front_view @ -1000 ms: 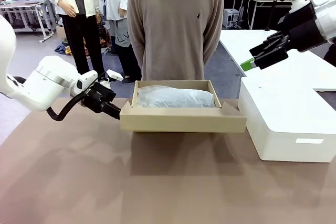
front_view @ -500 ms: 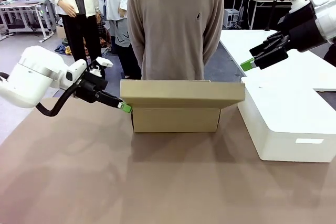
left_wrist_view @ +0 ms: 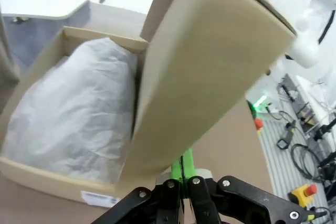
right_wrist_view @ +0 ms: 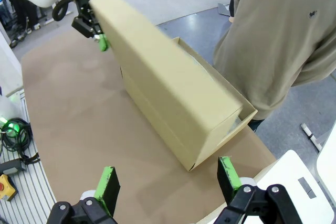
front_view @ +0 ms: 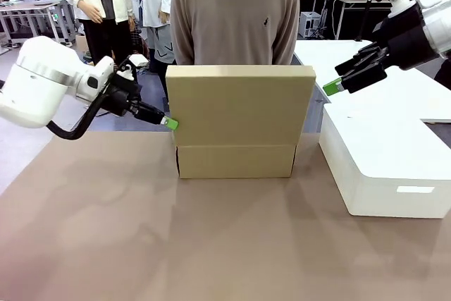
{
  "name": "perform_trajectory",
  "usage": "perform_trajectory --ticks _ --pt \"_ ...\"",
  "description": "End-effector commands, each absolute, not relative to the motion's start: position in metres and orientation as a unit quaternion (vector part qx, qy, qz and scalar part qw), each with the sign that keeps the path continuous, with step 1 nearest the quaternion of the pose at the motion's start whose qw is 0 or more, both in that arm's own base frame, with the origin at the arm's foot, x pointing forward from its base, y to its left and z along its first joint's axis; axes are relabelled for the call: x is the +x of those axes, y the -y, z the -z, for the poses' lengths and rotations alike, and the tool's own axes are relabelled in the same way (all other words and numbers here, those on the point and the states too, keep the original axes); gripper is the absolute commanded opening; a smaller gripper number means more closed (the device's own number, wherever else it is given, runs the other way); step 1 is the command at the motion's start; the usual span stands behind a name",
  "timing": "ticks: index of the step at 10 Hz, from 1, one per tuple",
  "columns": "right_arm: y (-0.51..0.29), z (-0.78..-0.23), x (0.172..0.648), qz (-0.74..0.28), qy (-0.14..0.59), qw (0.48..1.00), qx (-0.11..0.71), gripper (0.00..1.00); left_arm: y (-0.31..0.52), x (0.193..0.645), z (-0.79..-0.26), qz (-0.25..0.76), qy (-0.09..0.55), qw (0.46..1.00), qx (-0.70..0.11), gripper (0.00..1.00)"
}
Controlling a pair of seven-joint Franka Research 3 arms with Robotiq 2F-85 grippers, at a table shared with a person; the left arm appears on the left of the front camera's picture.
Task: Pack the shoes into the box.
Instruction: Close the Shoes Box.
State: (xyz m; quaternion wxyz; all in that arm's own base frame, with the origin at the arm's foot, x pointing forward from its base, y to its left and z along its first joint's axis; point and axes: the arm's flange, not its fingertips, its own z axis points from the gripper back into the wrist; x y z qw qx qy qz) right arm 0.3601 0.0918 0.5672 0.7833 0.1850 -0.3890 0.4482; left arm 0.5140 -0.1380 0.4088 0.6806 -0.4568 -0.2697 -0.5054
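1. My left gripper (front_view: pixel 169 123) is pinched fully together, green tips touching the left edge of the box (front_view: pixel 235 160) lid (front_view: pixel 239 106). I cannot tell whether the edge is actually clamped or merely pushed.
2. The lid stands roughly upright on the near long wall, hinged there, so its free edge has to swing away from me, toward the person (front_view: pixel 235 26) at the far side, to shut.
3. The box's long axis runs left to right across the table (front_view: pixel 211 244), near the far edge, in front of the person.
4. My left arm is the nearer one, touching the lid. My right gripper (front_view: pixel 352 75) hangs spread wide and empty, well apart, up and to the right above the white box (front_view: pixel 387 167).
5. The left wrist view looks into the box: crumpled white tissue paper (left_wrist_view: pixel 73 114) bulges inside. I judge the shoes lie under it, but none of their leather shows, so I cannot confirm it.
6. In the right wrist view the lid leans over the opening with a gap open along the far side.
7. My judgement: packing is nearly finished; closing the lid remains, and the bulging tissue might keep it from seating flat.
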Motion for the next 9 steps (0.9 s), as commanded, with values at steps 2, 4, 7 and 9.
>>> perform_trajectory --ticks 2,4,7,9 --pt "-0.091 -0.566 0.364 -0.455 0.396 0.774 0.193 1.0 0.142 0.537 -0.421 0.487 0.32 0.702 -0.41 0.0" --pt "-0.091 -0.566 0.364 -0.455 0.396 0.774 0.193 1.0 0.133 0.555 -0.426 0.464 0.358 0.711 -0.389 0.0" --pt "-0.091 -0.566 0.364 -0.455 0.396 0.774 0.193 1.0 0.125 0.577 -0.43 0.429 0.386 0.733 -0.361 0.0" --pt "-0.091 -0.566 0.364 -0.455 0.396 0.774 0.193 1.0 0.12 0.573 -0.433 0.441 0.372 0.731 -0.363 0.0"
